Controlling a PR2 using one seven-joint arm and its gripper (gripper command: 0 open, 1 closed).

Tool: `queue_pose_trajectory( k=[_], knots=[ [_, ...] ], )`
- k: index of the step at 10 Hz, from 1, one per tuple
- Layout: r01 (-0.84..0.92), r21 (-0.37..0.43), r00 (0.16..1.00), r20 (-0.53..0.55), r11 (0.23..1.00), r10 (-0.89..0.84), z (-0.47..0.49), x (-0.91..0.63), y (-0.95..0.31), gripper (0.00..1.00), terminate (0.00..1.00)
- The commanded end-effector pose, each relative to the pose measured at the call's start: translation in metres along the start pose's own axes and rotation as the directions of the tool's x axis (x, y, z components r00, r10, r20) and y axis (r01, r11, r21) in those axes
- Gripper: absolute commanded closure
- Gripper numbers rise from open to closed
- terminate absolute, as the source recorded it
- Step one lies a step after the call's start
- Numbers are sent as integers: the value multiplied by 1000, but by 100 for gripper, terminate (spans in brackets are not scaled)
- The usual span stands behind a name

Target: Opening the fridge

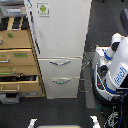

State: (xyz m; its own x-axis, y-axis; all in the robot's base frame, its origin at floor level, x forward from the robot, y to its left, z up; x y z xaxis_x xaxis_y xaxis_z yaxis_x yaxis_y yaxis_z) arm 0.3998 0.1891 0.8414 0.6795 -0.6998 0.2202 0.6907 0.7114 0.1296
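A tall white fridge (60, 45) stands closed at the centre of the exterior view, seen from above, its large upper door carrying a small green-and-white sticker (43, 9) near the top and its two lower drawers (60, 75) each fitted with a curved silver handle. A tan wooden drawer cabinet (19, 60) stands just beside it on the exterior view's left, with some of its drawers pulled partly out. The white-and-blue robot (114, 67) stands on the dark floor on the exterior view's right, near the fridge's lower drawers but apart from them, with a tangle of cables (87, 60) between the two. Its end effector cannot be made out in this small, blurred view, so whether it is spread or closed, or holding anything, cannot be told.
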Motion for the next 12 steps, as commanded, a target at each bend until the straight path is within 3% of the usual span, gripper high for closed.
queue_pose_trajectory(
  k=[1,2,7,12],
  knots=[
    [-69,-26,998,6,997,69,13,24,0,0,0],
    [-133,6,991,4,991,133,19,53,5,0,0],
    [-92,74,995,53,993,88,47,159,70,0,0],
    [-122,74,990,82,990,116,83,234,118,0,0]
  ],
)
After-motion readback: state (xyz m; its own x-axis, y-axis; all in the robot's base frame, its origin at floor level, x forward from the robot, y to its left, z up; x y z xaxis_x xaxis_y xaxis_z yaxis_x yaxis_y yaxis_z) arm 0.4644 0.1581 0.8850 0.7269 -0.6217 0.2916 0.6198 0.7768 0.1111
